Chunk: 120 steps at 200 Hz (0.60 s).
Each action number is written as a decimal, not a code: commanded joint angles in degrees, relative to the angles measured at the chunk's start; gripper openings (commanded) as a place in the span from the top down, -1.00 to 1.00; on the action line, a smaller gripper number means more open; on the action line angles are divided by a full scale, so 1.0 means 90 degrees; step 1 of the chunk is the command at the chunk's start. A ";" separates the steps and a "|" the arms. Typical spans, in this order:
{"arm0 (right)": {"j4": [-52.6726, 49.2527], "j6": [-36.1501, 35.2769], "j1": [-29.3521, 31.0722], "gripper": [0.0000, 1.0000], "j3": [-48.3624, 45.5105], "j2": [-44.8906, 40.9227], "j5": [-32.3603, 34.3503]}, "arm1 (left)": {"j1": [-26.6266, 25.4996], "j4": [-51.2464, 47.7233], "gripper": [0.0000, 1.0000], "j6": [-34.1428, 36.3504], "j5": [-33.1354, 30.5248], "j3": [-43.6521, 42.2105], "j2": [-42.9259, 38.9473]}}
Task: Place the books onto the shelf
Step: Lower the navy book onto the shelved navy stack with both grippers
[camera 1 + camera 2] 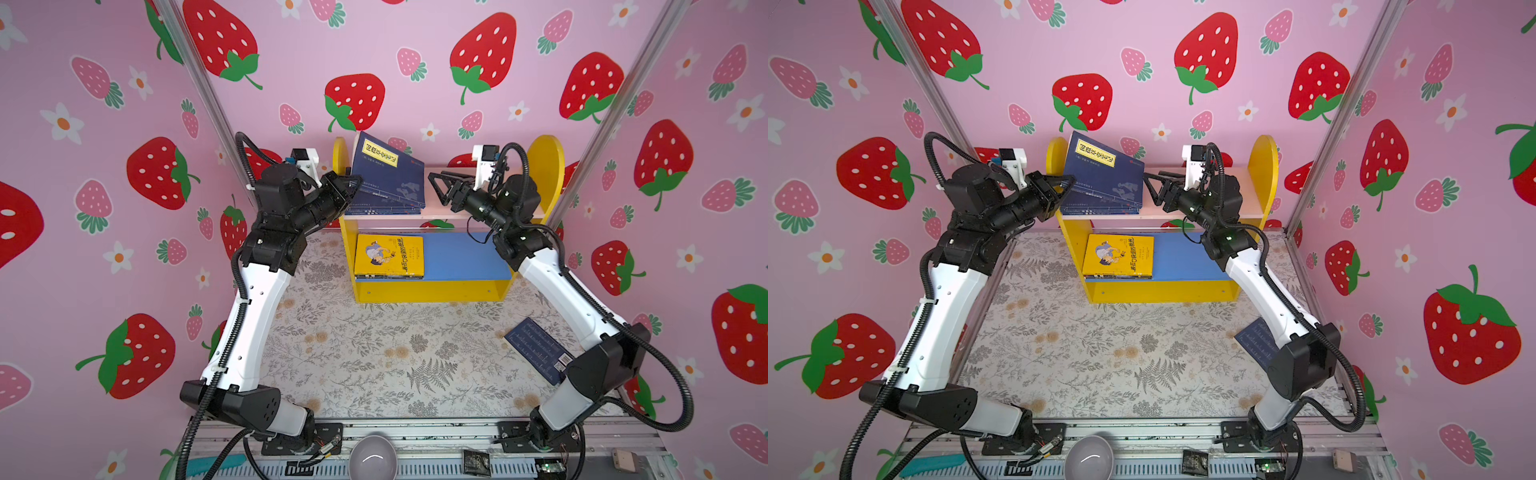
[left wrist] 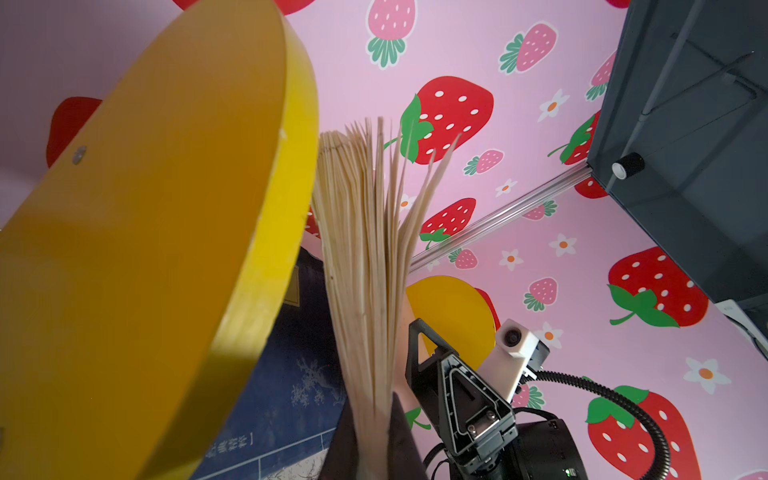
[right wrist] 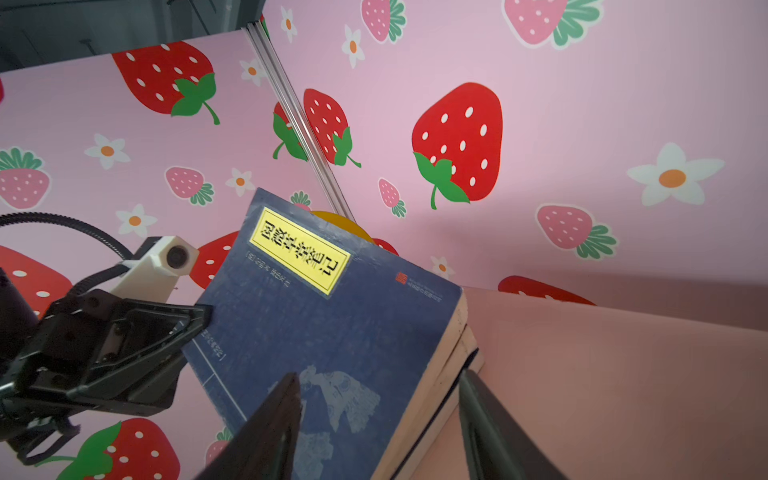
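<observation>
The shelf (image 1: 547, 166) stands at the back, with a pink upper board (image 3: 602, 374) and a blue lower board (image 1: 461, 253). Navy books (image 1: 386, 205) lie stacked on the left of the upper board. The top navy book (image 1: 386, 170) (image 1: 1100, 170) (image 3: 316, 316) tilts up against the yellow left side (image 2: 145, 249), its pages (image 2: 365, 249) fanning. My left gripper (image 1: 353, 185) (image 2: 372, 449) is shut on its page edge. My right gripper (image 1: 434, 176) (image 3: 378, 378) is open, its jaws empty, just to the right of that book. A yellow book (image 1: 388, 254) lies on dark ones on the lower board. Another navy book (image 1: 536, 349) lies on the table.
A floral cloth (image 1: 374, 353) covers the table in front of the shelf. The navy book on the table is partly under my right arm (image 1: 582, 307). A grey bowl (image 1: 372, 457) and a black packet (image 1: 476, 461) sit on the front rail. Pink strawberry walls close in on three sides.
</observation>
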 commanded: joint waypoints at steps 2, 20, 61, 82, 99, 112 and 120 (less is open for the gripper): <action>-0.0115 -0.0187 -0.0001 -0.22 0.0245 0.0120 0.0033 | 0.0027 0.0149 1.00 0.0020 -0.0254 0.0225 -0.0202; -0.0189 -0.0337 0.0028 -0.18 0.0357 0.0209 -0.0016 | 0.0070 -0.0021 1.00 0.0056 -0.0246 0.0380 -0.0148; -0.0662 -0.0981 0.0239 -0.12 0.0894 0.0461 -0.0080 | 0.0236 -0.0173 1.00 -0.0077 -0.0009 0.0538 -0.0011; -0.0927 -0.1300 0.0382 -0.10 0.1086 0.0556 0.0078 | 0.0279 -0.0190 1.00 -0.0120 0.0060 0.0524 0.0001; -0.1065 -0.1537 0.0489 -0.10 0.1166 0.0592 0.0308 | 0.0314 -0.0115 1.00 -0.0248 0.0174 0.0454 0.0020; -0.1131 -0.1740 0.0577 -0.11 0.1166 0.0585 0.0537 | 0.0317 -0.0057 1.00 -0.0344 0.0303 0.0430 0.0064; -0.1169 -0.1831 0.0608 -0.11 0.1173 0.0574 0.0673 | 0.0318 -0.0047 1.00 -0.0378 0.0361 0.0449 0.0099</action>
